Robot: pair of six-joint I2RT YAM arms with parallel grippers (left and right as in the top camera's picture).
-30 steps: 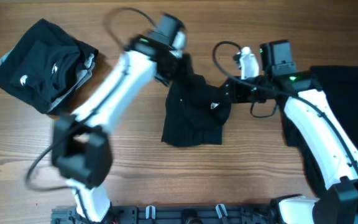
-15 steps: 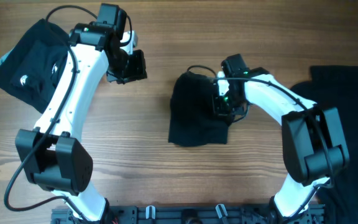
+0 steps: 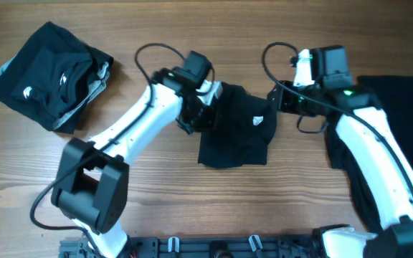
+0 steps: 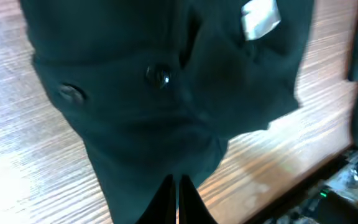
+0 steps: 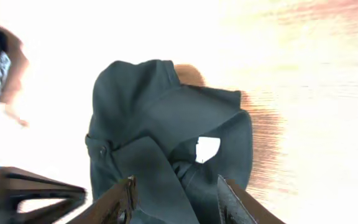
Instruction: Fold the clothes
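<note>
- Now you are partway through folding the black shirt point(image 3: 234, 136) that lies in the middle of the table point(image 3: 156, 193), between the two arms.
- Your left gripper point(image 3: 199, 115) is squeezed all the way shut. It sits on the top left edge of the shirt. In its own camera the cloth runs right up to the tips, so it looks like it has a pinch of the shirt.
- Your right gripper point(image 3: 274, 99) is at the top right corner of the shirt. Its fingers point(image 5: 126, 196) stand partly apart with cloth under the gap, and they hold nothing.
- To do this step well, I think you should close the right gripper on that corner first, so both sides are held.
- Lift both sides together, and only a little. Then bring the top edge down to the bottom edge. If one side goes faster, the fold will come out crooked.
- Go slow, because the cloth is soft and bunches up.
- The shirt is plain black and crumpled. It is a small lump, not flat. A little white tag point(image 3: 257, 120) shows near its top right.
- One folded pile point(image 3: 45, 72) with a pale grey edge lies far off at the top left. More black clothes point(image 3: 400, 107) lie in a heap by the right arm.
</note>
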